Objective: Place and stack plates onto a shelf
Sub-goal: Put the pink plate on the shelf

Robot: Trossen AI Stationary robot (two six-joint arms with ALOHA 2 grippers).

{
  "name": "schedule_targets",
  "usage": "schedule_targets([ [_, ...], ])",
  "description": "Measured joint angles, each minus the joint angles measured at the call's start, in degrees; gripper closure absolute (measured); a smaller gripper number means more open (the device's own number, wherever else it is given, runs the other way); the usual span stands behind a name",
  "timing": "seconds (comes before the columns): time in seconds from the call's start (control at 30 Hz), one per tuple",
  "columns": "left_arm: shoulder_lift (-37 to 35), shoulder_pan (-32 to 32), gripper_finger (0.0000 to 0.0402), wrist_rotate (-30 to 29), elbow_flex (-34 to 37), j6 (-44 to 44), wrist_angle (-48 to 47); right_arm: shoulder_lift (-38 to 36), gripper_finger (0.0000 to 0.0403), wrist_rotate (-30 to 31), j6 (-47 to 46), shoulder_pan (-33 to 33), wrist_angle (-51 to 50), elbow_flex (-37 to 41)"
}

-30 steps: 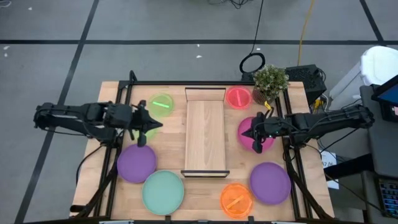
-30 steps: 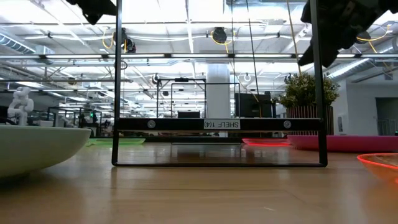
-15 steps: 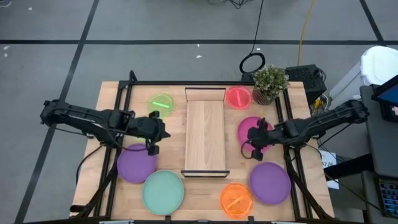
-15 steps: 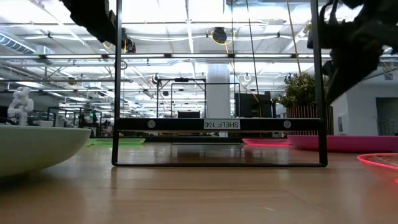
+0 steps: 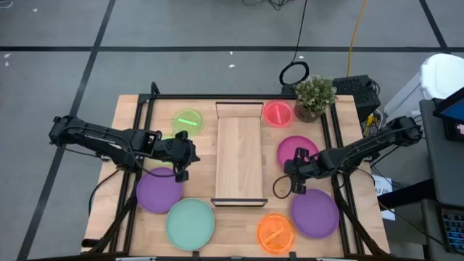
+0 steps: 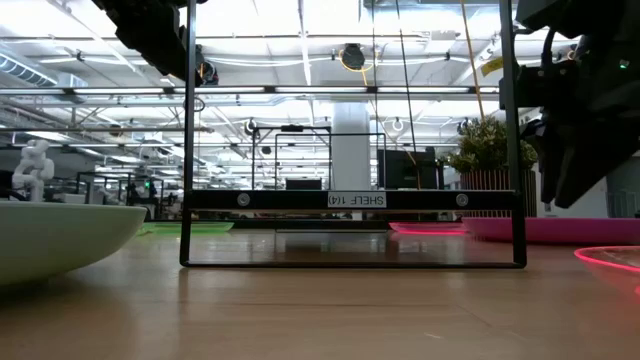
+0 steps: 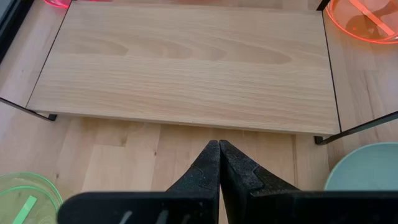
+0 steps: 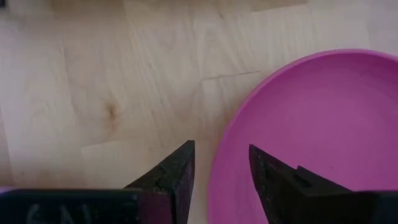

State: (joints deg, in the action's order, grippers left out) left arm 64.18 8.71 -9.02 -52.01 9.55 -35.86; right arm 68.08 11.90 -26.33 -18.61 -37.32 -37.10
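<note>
The shelf (image 5: 239,158) stands mid-table, its board bare. Around it, flat on the tabletop, lie two lime-green plates (image 5: 188,121), a red-pink plate (image 5: 278,114), a magenta plate (image 5: 299,151), two purple plates (image 5: 158,191) (image 5: 316,213), a mint-green plate (image 5: 190,223) and an orange plate (image 5: 275,232). My right gripper (image 8: 221,171) hangs open above the magenta plate's near-left rim (image 8: 217,158). One finger is over the plate and one over the bare table, clear of both. My left gripper (image 7: 219,152) is shut on nothing, left of the shelf and pointing at its long side.
A potted plant (image 5: 315,94) stands at the far right corner, behind the magenta plate. Black frame bars (image 5: 141,127) run along the table's left, right and far edges. Bare wood shows between the shelf and the plates on either side.
My right gripper has come down and toward the table's near edge, from over the magenta plate's middle to its near-left rim, and has opened. My left gripper, still shut, has moved toward the shelf and slightly toward the near edge.
</note>
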Motion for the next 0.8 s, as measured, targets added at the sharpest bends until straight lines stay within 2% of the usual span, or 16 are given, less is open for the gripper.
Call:
schedule_targets([
  [0.5,0.0,0.0,0.0398,0.0,0.0,-0.8,1.8,7.5,0.0298,0.1,-0.5,0.0,0.2,0.0],
  [0.63,0.0,0.0,0.0398,0.0,0.0,-0.8,3.2,9.0,0.0326,0.0,0.3,0.0,0.2,0.0],
  [0.8,0.0,0.0,0.0398,0.0,0.0,-0.6,3.2,9.1,0.0381,-1.2,0.6,0.0,0.0,0.0],
])
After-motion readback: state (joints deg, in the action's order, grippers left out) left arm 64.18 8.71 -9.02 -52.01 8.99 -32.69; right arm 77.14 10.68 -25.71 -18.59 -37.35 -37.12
